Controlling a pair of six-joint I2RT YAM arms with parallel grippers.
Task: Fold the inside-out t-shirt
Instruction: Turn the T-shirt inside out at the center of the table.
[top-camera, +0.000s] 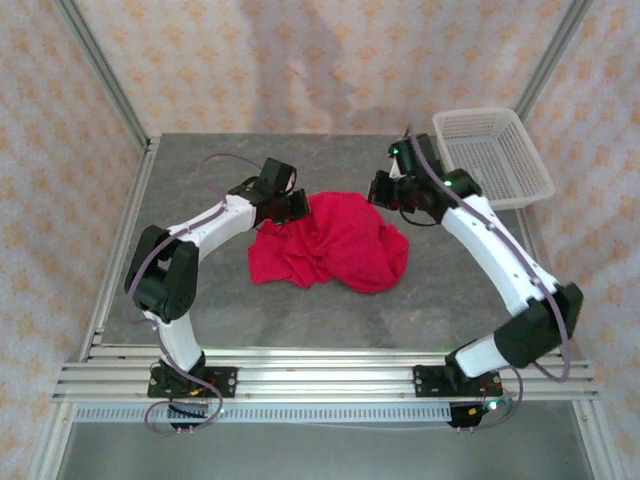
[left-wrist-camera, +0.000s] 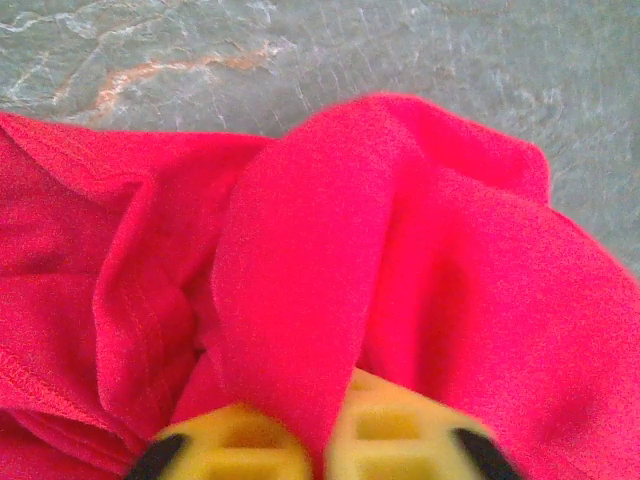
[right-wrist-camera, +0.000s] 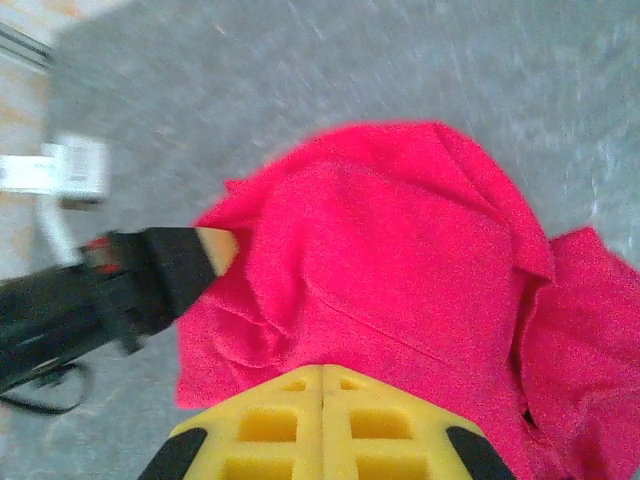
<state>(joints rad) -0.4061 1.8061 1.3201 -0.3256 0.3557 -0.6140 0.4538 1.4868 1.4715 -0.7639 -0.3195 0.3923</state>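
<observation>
The inside-out t-shirt (top-camera: 332, 245) is a crumpled crimson heap in the middle of the grey table (top-camera: 450, 290). My left gripper (top-camera: 292, 206) sits at the shirt's upper left edge. In the left wrist view its yellow fingers (left-wrist-camera: 235, 445) are on either side of a raised fold of the t-shirt (left-wrist-camera: 300, 260). My right gripper (top-camera: 385, 190) is at the shirt's upper right edge. Its yellow pads (right-wrist-camera: 270, 420) are pressed together with the red cloth (right-wrist-camera: 400, 260) lying well below their tips. The left gripper (right-wrist-camera: 195, 258) also shows at the cloth's left edge there. No white tag is visible.
A white mesh basket (top-camera: 492, 155) stands at the back right corner of the table. Metal frame posts (top-camera: 105, 75) and patterned walls close in the sides and back. Bare grey tabletop lies in front of the shirt.
</observation>
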